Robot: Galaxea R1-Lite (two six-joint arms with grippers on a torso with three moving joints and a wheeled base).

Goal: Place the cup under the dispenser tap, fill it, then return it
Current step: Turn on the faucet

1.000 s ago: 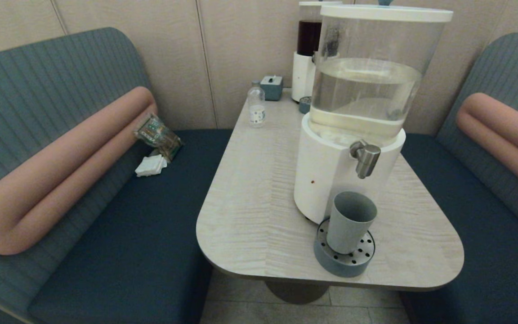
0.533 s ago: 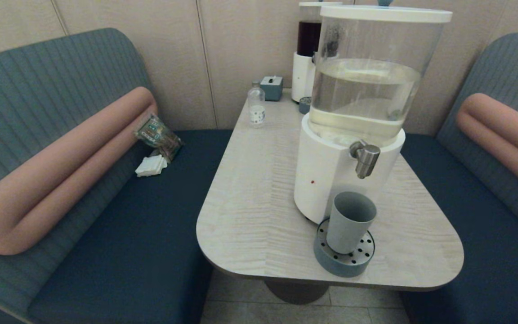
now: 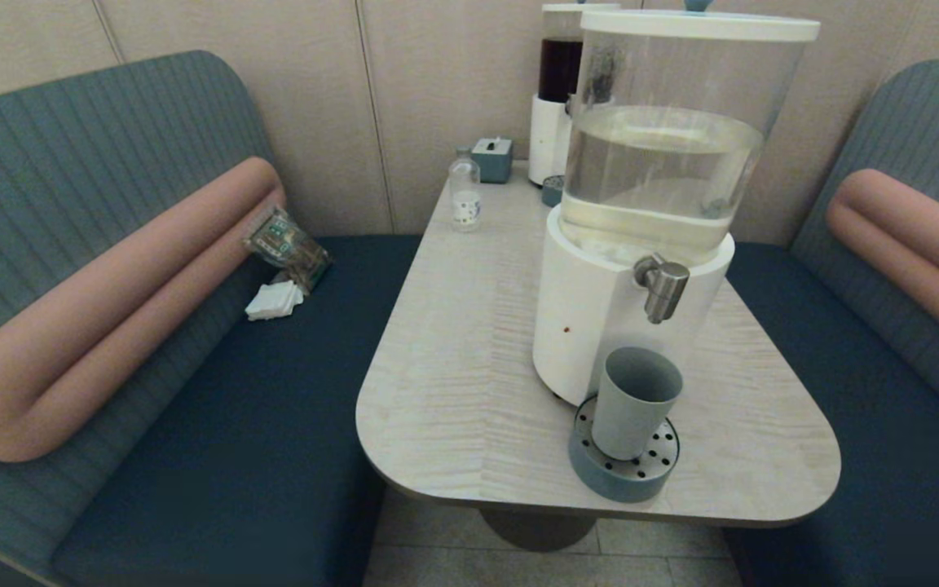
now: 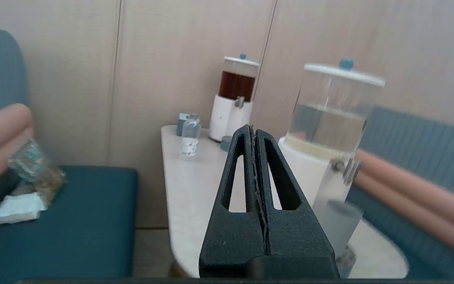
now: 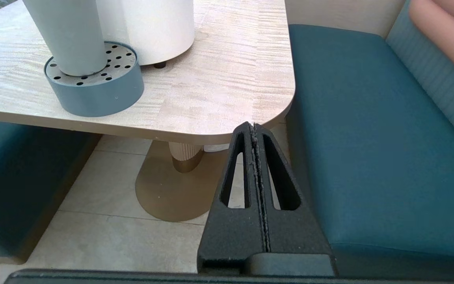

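The grey-blue cup (image 3: pixel 635 401) stands upright on the round perforated tray (image 3: pixel 624 474), below the steel dispenser tap (image 3: pixel 663 287) of the big clear-tank dispenser (image 3: pixel 641 212). No water runs from the tap. The cup (image 4: pixel 335 227) and the tap (image 4: pixel 347 170) also show in the left wrist view, and the cup (image 5: pixel 67 35) in the right wrist view. Neither arm appears in the head view. My left gripper (image 4: pixel 253 128) is shut and empty, held off the table's near left side. My right gripper (image 5: pixel 253 125) is shut and empty, low beside the table's near right corner, above the floor.
The table (image 3: pixel 453 383) also carries a small clear bottle (image 3: pixel 465 198), a little blue box (image 3: pixel 492 158) and a narrower dispenser with dark liquid (image 3: pixel 555 90) at the back. Blue benches (image 3: pixel 217 440) flank the table; a packet (image 3: pixel 286 244) and napkins (image 3: pixel 274 301) lie on the left one.
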